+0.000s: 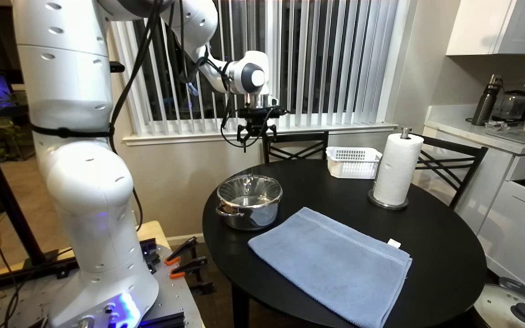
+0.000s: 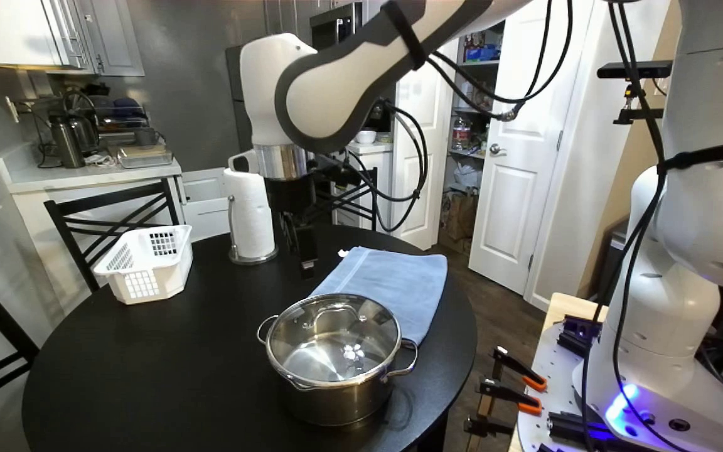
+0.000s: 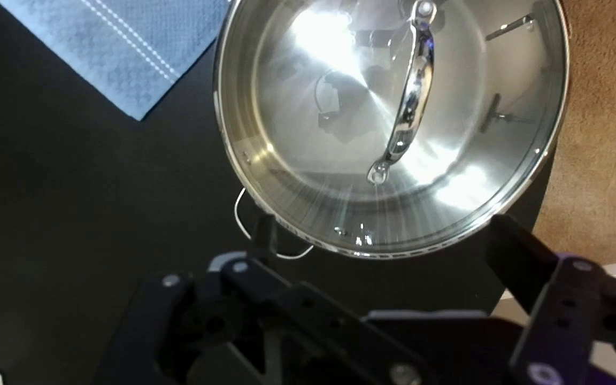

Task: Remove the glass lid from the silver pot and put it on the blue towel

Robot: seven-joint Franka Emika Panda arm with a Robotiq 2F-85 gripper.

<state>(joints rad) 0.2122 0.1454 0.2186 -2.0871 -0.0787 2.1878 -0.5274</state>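
Two dark fingers (image 3: 522, 264) stand spread wide on the gripper (image 3: 385, 232), which hangs from the white arm (image 1: 89, 182) above the round black desk (image 2: 167, 370), well apart from the glass lid (image 3: 392, 120). The glass lid sits on the silver pot (image 2: 336, 408), its metal rim along the pot's own, with an arched metal handle (image 3: 419, 85) on top. Through the glass the bright steel bottom shows, broken by glare. The pot stands upright near the desk's edge, loop handles (image 2: 403, 370) at its sides. Just beside it lies the blue towel (image 1: 331, 264), spread flat, one edge facing the pot; whether the two touch, I cannot tell. A small white tag (image 1: 393, 243) pokes out from the towel's border. Farther along the desk, in both exterior views, a white plastic basket (image 1: 353, 171) stands near a paper towel roll (image 1: 398, 171), which is upright on its metal stand (image 1: 386, 203). Black chairs (image 2: 107, 198) stand close to the desk.
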